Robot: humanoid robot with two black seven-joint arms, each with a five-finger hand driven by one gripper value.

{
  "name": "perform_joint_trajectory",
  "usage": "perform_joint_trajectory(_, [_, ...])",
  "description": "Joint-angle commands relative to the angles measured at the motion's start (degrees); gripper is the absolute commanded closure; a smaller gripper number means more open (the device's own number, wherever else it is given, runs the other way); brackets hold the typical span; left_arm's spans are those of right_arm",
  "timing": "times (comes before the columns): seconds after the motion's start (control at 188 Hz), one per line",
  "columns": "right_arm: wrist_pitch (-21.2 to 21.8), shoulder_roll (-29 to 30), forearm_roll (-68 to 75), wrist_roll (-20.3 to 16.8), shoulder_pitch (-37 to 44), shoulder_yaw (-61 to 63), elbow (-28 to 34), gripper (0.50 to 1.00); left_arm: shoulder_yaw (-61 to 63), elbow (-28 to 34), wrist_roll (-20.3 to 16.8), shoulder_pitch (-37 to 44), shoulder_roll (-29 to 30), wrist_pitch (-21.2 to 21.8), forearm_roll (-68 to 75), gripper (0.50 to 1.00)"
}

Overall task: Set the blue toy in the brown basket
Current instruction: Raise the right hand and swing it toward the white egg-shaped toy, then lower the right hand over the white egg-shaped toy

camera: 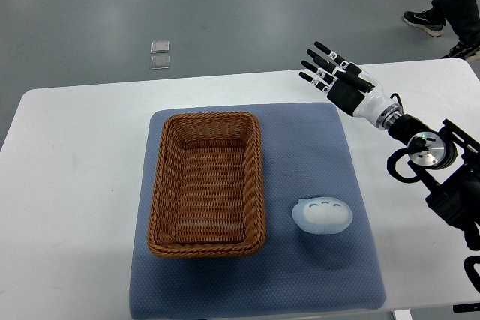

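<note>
A pale blue oval toy (322,215) lies on the blue mat (315,148), just right of the brown wicker basket (162,185). The basket is rectangular and holds nothing. My right hand (330,70) hovers above the table's far right part, fingers spread and straight, holding nothing. It is well behind and a little right of the toy. The left arm does not show.
The white table (75,185) carries the mat. My right arm's joints and cables (435,162) fill the right edge. A person's legs and shoes (450,5) stand on the grey floor at the far right. Two small clear squares (159,55) lie on the floor behind the table.
</note>
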Motion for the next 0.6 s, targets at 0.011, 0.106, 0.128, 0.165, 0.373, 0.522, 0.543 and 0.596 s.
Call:
perform_joint_trajectory(0.011, [0.21,-4.87,-8.79,-2.28,2.82,-3.79,4.08,0.591,-0.08,-0.25,-0.02,-0.28,0.00,0.01,0.04,0.500])
perform_joint_trajectory(0.106, [0.73,-11.03,-18.28,-4.83,7.57,-11.34,8.73,0.591,-0.08,-0.25,-0.02,-0.37,0.00,-0.08,0.04,0.500])
perform_joint_trajectory(0.128, [1.17,-12.69,-20.12,-5.10,8.71,-13.54,9.96,0.591,-0.08,-0.25,-0.02,-0.46,0.00,-0.08,0.04,0.500])
perform_joint_trajectory(0.165, [2.05,-15.34,-22.51,-5.27,10.91,-17.16,11.55,0.591,-0.08,-0.33,-0.02,-0.63,0.00,-0.08,0.04,0.500])
perform_joint_trajectory(0.373, [6.89,-29.40,-28.57,-9.49,28.93,-41.06,23.24,0.591,-0.08,-0.33,-0.02,-1.16,0.00,-0.08,0.04,0.500])
perform_joint_trajectory(0.522, [8.47,-35.91,-31.21,-15.38,41.59,-56.97,34.58,0.591,-0.26,-0.42,-0.02,-1.60,0.00,-0.08,0.22,0.500])
perform_joint_trajectory(0.543, [8.47,-36.78,-31.56,-16.08,43.69,-59.51,36.77,0.591,-0.26,-0.42,-0.02,-1.69,0.00,-0.08,0.22,0.500])
perform_joint_trajectory(0.596, [8.38,-38.45,-31.56,-17.22,46.33,-62.24,39.93,0.591,-0.26,-0.42,-0.02,-1.78,0.00,-0.08,0.22,0.500])
